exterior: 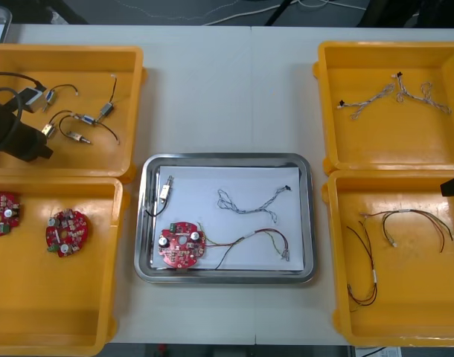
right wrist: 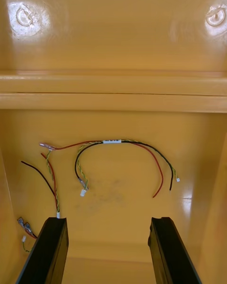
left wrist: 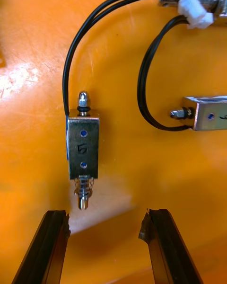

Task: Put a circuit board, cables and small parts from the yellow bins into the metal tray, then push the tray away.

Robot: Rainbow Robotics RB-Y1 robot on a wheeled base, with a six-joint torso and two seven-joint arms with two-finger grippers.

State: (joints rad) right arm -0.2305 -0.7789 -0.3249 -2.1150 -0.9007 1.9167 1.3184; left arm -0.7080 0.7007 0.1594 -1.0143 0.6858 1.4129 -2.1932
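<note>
The robot's left arm [exterior: 7, 130] reaches in over the far left yellow bin [exterior: 130, 67]. The left pincer [left wrist: 105, 215] hangs low there, its two black fingers spread apart and gripping nothing. Just ahead of the fingertips lies a small metal part [left wrist: 83, 154] with a "5" written on it, and a black cable [left wrist: 71, 61] loops away from its far end. A second metal part [left wrist: 210, 113] sits off to one side, not touching the first.

The right pincer [right wrist: 109, 220] hovers in the near right yellow bin [exterior: 405, 320], fingers parted and empty. A red and yellow cable [right wrist: 113, 142] lies on the bin floor ahead of them, untouched.

In the middle of the tabletop [exterior: 227, 89] stands the metal tray [exterior: 227, 158], white inside. It holds a round red circuit board [exterior: 181, 244] in its near left corner and a red and yellow tray cable [exterior: 260, 239] stretching out beside the board. A twisted blue and white cable [exterior: 249, 199] lies farther back, and a metal part with a black lead [exterior: 165, 190] sits by the left wall.

Two spare circuit boards [exterior: 67, 232] lie in the near left bin [exterior: 33, 320], and pale twisted cables [exterior: 394, 95] lie in the far right bin [exterior: 391, 152].
</note>
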